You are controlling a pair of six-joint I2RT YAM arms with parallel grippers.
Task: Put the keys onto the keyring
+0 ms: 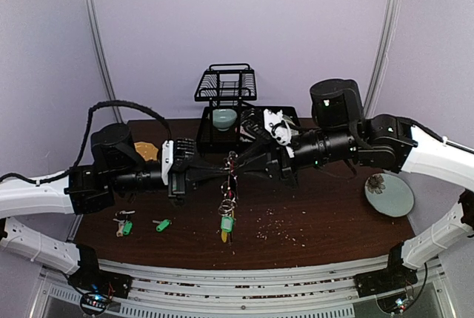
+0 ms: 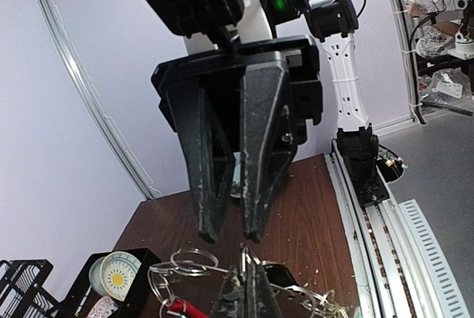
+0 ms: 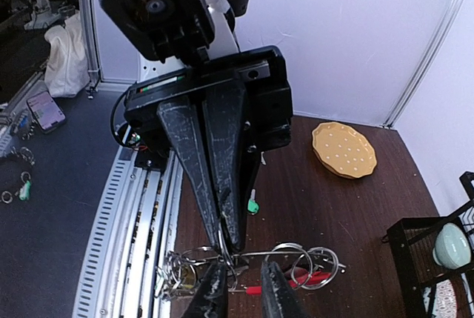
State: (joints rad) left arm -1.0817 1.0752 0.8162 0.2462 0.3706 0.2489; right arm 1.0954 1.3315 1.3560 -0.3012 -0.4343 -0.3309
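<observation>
Not done yet. My left gripper [image 3: 226,244] is pinched shut on the keyring [image 3: 315,279], holding it above mid-table. The right gripper [image 2: 229,233] has its fingers slightly apart beside it. A few hung keys [image 1: 227,223] dangle, but a green-tagged key [image 1: 163,224] and a second loose key [image 1: 123,226] lie on the table [image 1: 318,207].

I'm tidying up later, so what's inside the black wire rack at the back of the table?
In the black wire rack, a pale teal bowl sits on the lower tier. The right arm partly covers the tier's right part, but patterned dishes show there.
</observation>
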